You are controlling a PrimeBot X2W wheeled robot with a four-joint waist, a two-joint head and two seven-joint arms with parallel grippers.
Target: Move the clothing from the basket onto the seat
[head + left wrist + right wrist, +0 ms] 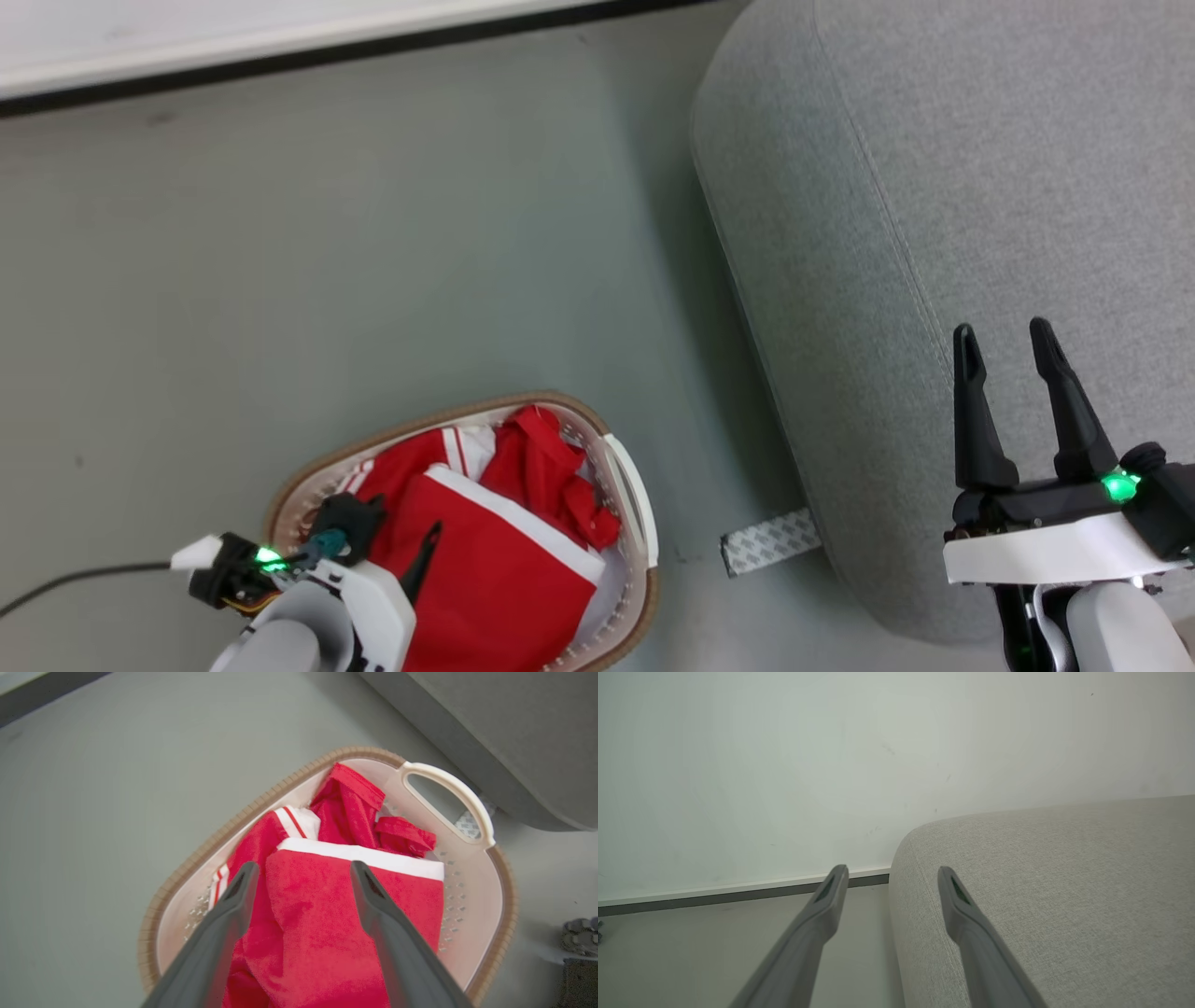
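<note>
The white perforated basket (560,403) with its brown rim (196,868) stands on the floor left of the light grey sofa (934,187). Red clothing (495,579) fills it: a red piece with a white band (327,914) lies on top, and a white-striped garment (294,821) shows behind. No lettering is visible. My left gripper (303,865) hangs open just above the top red piece, one dark finger (422,560) over the basket. My right gripper (1004,334) is open and holds nothing over the sofa's near corner (1041,882).
A white handle (448,784) arches over the basket's sofa side. A patterned white strip (770,541) lies on the grey floor (373,233) by the sofa base. A black cable (75,574) trails at the lower left. A wall with a dark skirting (280,61) runs behind.
</note>
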